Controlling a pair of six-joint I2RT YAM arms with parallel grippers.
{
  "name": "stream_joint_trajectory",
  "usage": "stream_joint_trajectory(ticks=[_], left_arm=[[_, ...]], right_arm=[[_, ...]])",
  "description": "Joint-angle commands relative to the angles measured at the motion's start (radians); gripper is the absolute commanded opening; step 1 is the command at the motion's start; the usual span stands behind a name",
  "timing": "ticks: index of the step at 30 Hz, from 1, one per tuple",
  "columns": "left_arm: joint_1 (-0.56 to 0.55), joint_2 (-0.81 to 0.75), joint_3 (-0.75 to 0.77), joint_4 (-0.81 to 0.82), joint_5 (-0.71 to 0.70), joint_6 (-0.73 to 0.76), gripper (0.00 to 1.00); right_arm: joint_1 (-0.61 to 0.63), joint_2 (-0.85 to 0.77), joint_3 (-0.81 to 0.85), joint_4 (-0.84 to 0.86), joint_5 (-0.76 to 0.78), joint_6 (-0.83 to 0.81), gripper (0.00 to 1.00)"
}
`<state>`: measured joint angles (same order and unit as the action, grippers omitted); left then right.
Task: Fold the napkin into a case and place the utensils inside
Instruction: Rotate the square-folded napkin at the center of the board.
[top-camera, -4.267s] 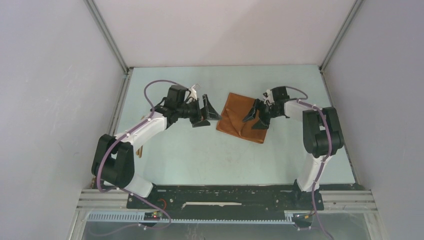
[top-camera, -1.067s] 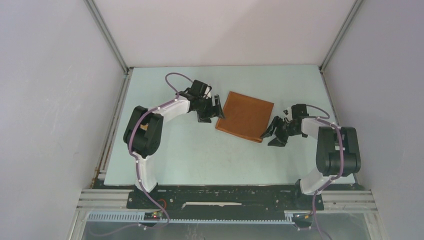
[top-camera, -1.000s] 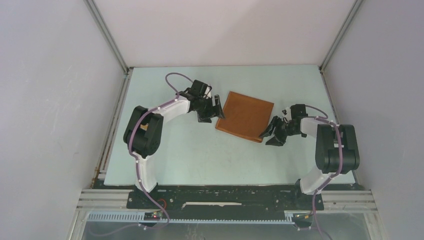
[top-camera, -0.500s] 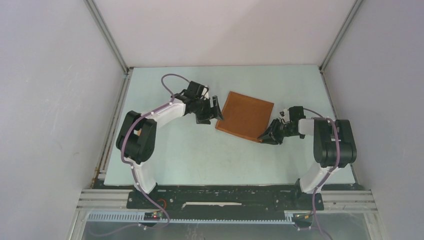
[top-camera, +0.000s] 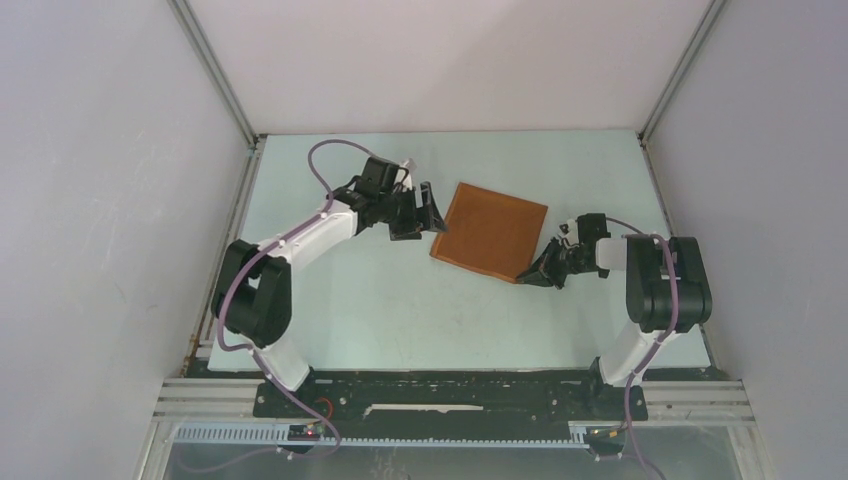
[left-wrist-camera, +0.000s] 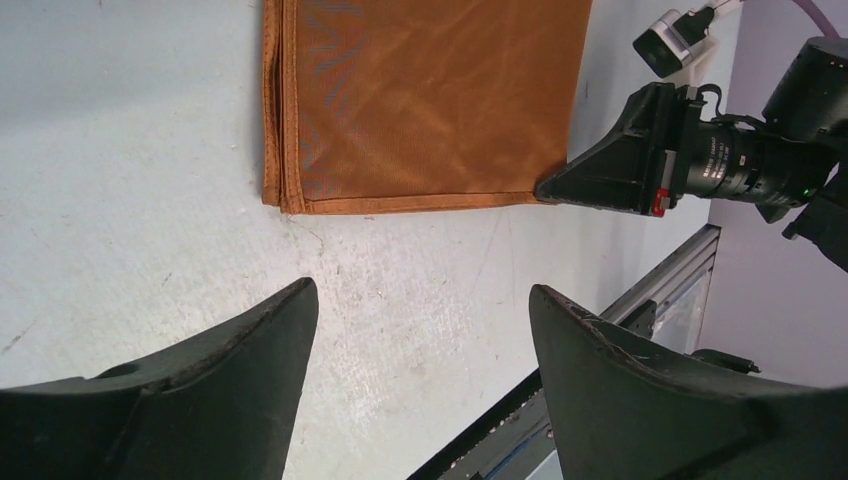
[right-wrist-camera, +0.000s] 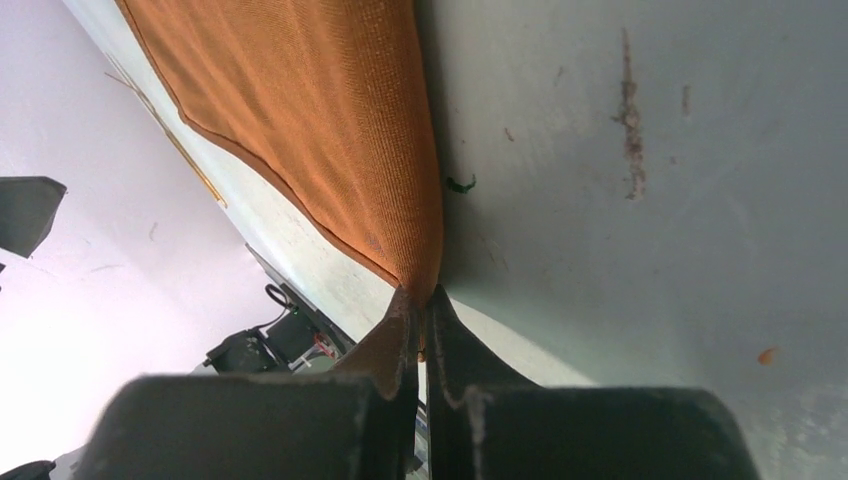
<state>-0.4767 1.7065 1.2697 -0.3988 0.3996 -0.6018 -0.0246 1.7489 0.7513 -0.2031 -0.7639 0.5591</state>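
The rust-orange napkin (top-camera: 492, 231) lies flat on the table as a tilted square. In the left wrist view the napkin (left-wrist-camera: 430, 100) shows doubled layers along one hem. My right gripper (top-camera: 528, 277) lies low at its near right corner and is shut on that corner, with cloth pinched between the tips of the right gripper (right-wrist-camera: 422, 300). My left gripper (top-camera: 428, 212) hovers beside the napkin's left edge, open and apart from the cloth. The left gripper (left-wrist-camera: 422, 290) holds nothing. The utensils are not clear in any view; a thin tan streak (right-wrist-camera: 190, 165) far off may be them.
White walls enclose the pale table (top-camera: 400, 310) on three sides, with metal rails in the corners. The black base rail (top-camera: 450, 395) runs along the near edge. The left arm's elbow (top-camera: 250, 300) sits low near the left wall.
My right gripper slid in to the napkin's near right corner and shut on it. The left arm's elbow swung out to the left, while its open gripper stayed beside the napkin.
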Motion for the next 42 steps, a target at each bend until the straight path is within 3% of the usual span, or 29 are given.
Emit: stream_joint_trajectory(ticks=[1, 7, 11, 19, 23, 28, 36, 37, 39, 41, 42], left_arm=[[-0.002, -0.063, -0.024, 0.029, 0.026, -0.001, 0.83], [-0.002, -0.086, -0.057, 0.057, 0.050, -0.021, 0.84], [-0.002, -0.107, -0.063, 0.061, 0.059, -0.036, 0.83], [-0.002, -0.097, -0.041, 0.091, 0.102, -0.083, 0.84], [-0.002, -0.049, -0.042, 0.175, 0.124, -0.173, 0.84], [-0.002, 0.026, -0.018, 0.236, 0.073, -0.260, 0.84], [-0.002, 0.183, 0.140, 0.206, 0.019, -0.163, 0.85], [-0.002, 0.219, 0.180, 0.200, 0.036, -0.140, 0.85], [-0.002, 0.341, 0.298, 0.141, 0.070, -0.084, 0.85], [-0.002, 0.433, 0.428, 0.070, 0.091, -0.034, 0.85], [-0.002, 0.473, 0.480, 0.047, 0.096, -0.014, 0.85]], right_arm=[[-0.003, -0.034, -0.010, 0.001, 0.048, -0.010, 0.00], [-0.006, -0.047, -0.005, -0.033, 0.048, -0.036, 0.00], [-0.004, -0.012, 0.067, -0.164, 0.068, -0.058, 0.00], [-0.080, -0.047, 0.172, -0.436, 0.329, -0.184, 0.00], [-0.120, 0.089, 0.351, -0.604, 0.446, -0.360, 0.00], [-0.149, 0.259, 0.611, -0.694, 0.605, -0.479, 0.00], [-0.165, 0.501, 1.075, -0.818, 0.752, -0.651, 0.00], [-0.164, 0.517, 1.118, -0.825, 0.738, -0.655, 0.05], [-0.151, 0.528, 1.179, -0.831, 0.752, -0.640, 0.29], [-0.130, 0.505, 1.221, -0.862, 0.805, -0.597, 0.88], [-0.120, 0.471, 1.212, -0.866, 0.842, -0.573, 0.99]])
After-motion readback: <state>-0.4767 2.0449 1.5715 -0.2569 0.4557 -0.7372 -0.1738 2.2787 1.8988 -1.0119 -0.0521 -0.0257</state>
